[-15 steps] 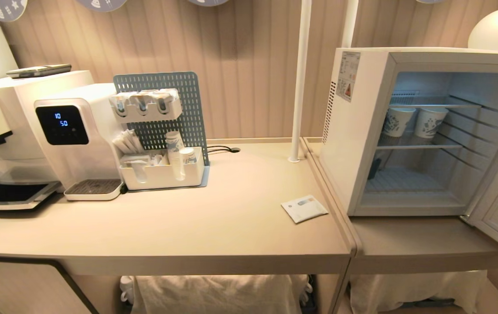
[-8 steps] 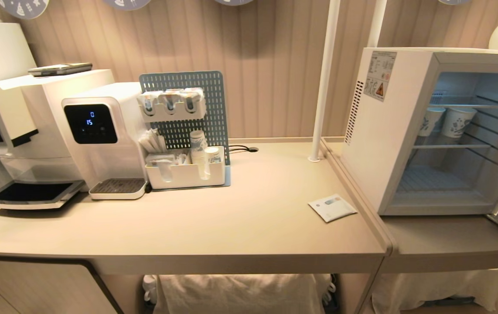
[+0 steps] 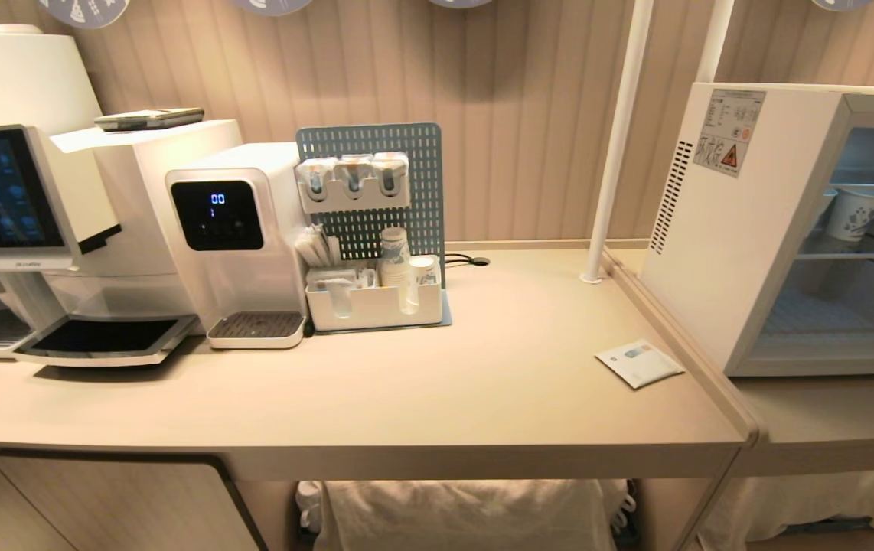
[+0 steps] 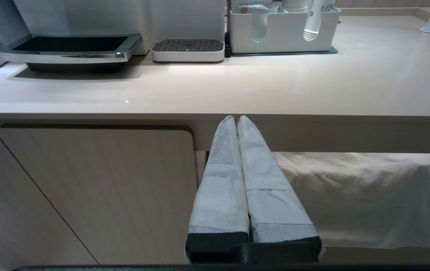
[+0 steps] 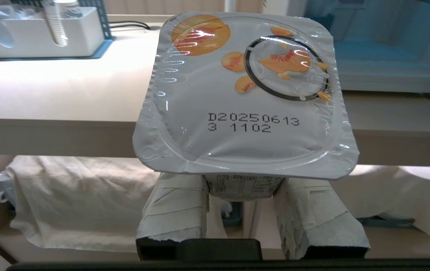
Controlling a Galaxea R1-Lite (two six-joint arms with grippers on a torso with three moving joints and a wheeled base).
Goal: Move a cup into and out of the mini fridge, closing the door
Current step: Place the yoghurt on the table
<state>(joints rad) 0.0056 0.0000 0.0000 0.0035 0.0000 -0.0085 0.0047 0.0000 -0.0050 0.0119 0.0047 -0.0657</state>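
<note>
I'm holding the cup [image 5: 243, 101] in the right gripper [image 5: 243, 188], its two wrapped fingers [image 5: 173, 210] pinching the tub's body just under the lid rim. The foil lid is facing the wrist camera, peach pictures and a printed date code on it. The cup is hanging in front of the counter [image 5: 60, 98] edge, above the level of the top. The fridge [image 3: 743, 229] is sitting at the right end, on a lower shelf just beside the counter, its front standing open and a paper cup [image 3: 854, 214] showing on a wire shelf inside. I'm keeping the left gripper [image 4: 236, 122] low in front of the counter edge, fingers pressed together, holding nothing. A white packet [image 3: 640, 363] is lying on the counter near the fridge.
</note>
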